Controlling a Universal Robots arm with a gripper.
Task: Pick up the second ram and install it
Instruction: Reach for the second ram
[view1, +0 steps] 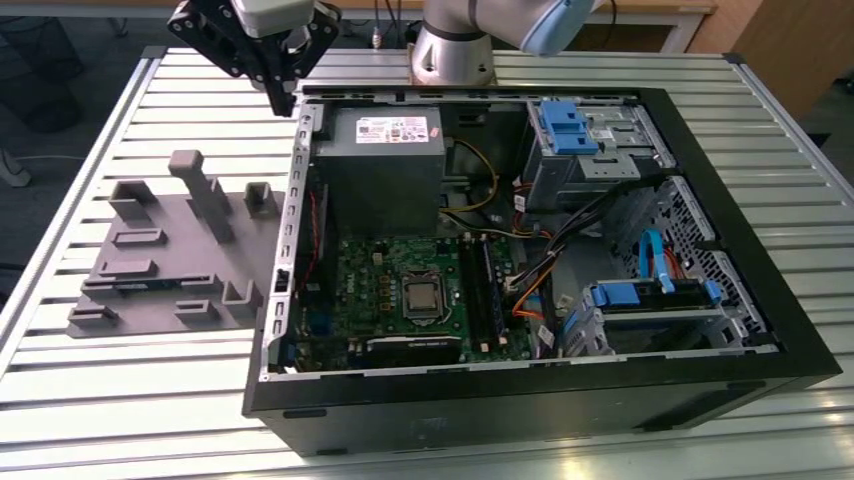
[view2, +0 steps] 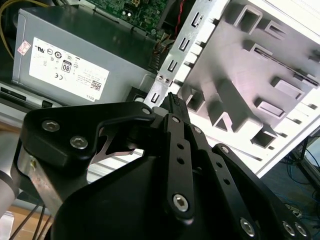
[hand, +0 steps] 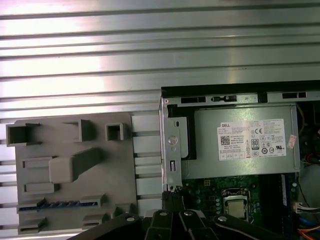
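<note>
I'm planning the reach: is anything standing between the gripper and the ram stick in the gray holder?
Nothing covers the ram stick in its gray holder. The gripper hangs over the case's metal edge. The holder's upright posts stand along the way, though the gripper looks higher.

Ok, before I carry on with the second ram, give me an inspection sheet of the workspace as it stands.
Surface: slatted metal table carrying an open computer case and a grey fixture tray.
Job's things: the second ram lies in a slot of the fixture tray, not yet picked up.
Clutter: nothing seen.
Grippers: gripper shut and empty, hanging by the case wall near the power supply, apart from the ram.
Cables: yellow cable and blue cable inside the case, away from the tray.
Surroundings: robot base at the table's far edge.
</note>
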